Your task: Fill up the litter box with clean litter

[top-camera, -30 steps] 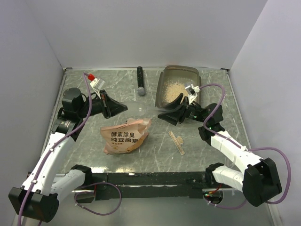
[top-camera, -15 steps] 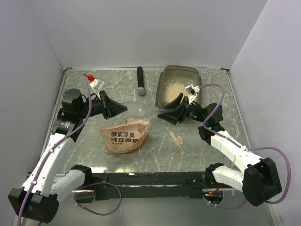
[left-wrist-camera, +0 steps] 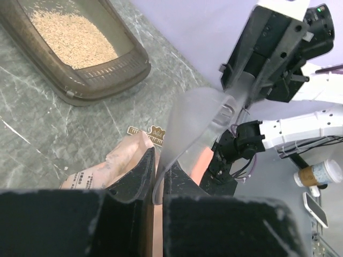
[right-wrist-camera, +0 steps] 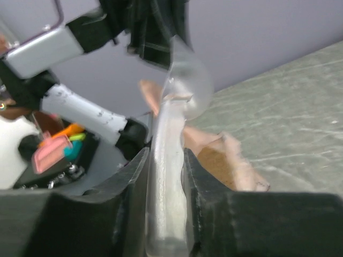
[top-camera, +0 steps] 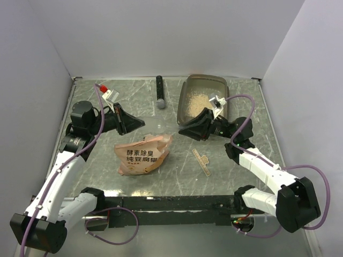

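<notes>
Scoop handoff just beside litter box (top-camera: 225,83): left gripper (left-wrist-camera: 159,160) pinches clear scoop (left-wrist-camera: 198,123) rim, right gripper (top-camera: 182,130) snug on handle; next, probably left releases, right scoops from pouch (top-camera: 143,155).

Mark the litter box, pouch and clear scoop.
litter box (top-camera: 206,77): top external view, far rim.
pouch (top-camera: 143,155): top external view, printed face.
clear scoop (left-wrist-camera: 193,126): left wrist view, translucent bowl.
</notes>
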Robot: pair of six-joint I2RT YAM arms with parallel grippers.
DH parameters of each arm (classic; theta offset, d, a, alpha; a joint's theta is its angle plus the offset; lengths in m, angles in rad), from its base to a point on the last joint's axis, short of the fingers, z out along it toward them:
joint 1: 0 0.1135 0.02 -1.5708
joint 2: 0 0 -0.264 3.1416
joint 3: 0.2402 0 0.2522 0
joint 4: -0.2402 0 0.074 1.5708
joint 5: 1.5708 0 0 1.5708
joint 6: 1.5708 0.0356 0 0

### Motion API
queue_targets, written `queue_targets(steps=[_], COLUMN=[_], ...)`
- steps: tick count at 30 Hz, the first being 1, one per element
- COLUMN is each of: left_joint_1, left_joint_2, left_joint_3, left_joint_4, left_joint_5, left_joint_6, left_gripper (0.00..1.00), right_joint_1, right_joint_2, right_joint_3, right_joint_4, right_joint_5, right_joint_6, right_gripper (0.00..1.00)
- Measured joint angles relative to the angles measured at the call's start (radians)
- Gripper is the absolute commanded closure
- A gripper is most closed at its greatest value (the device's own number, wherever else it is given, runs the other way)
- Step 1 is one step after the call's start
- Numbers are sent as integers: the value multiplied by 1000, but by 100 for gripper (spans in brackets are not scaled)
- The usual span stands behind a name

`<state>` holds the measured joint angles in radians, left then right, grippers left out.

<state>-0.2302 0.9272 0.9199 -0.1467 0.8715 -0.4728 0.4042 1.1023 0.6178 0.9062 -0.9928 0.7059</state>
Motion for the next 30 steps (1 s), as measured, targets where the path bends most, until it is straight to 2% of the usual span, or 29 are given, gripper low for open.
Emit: queue_targets(steps=[1,2,4,5,8,10,11,14,18,23,26,30], left_joint_1=[0,2,2,2,2,2,2,2,2,-11,-48,-133], left_joint_2=[2,3,3,3,4,4,4,3,-19,-63,-90,-149], left_joint_3=[0,0,0,0,0,2,6,27,47,47,45,30], left_joint_4=[-1,-1,4,5,-1,-18,-40,-99,-157,-208,-242,-286], left_joint_5=[-3,-1,-1,-2,-3,3,10,22,21,13,-11,-55], left_joint_6=[-1,-2,-1,0,16,48,64,124,208,291,356,465], left_gripper=[99,90,78,65,48,43,35,26,20,18,16,13], right_joint_1=[4,6,6,6,8,8,8,8,8,8,8,8], right_joint_2=[0,0,0,0,-5,-11,-15,-42,-100,-155,-157,-155], right_joint_3=[0,2,2,2,6,20,32,99,183,344,431,457], right_joint_4=[3,7,6,6,-5,-50,-79,-216,-400,-751,-940,-1115], right_joint_5=[-11,-10,-10,-10,4,11,15,35,79,179,232,264], right_joint_6=[8,10,8,7,-8,-27,-38,-88,-156,-283,-346,-406], right_gripper=[100,100,100,100,100,100,100,100,100,100,100,100])
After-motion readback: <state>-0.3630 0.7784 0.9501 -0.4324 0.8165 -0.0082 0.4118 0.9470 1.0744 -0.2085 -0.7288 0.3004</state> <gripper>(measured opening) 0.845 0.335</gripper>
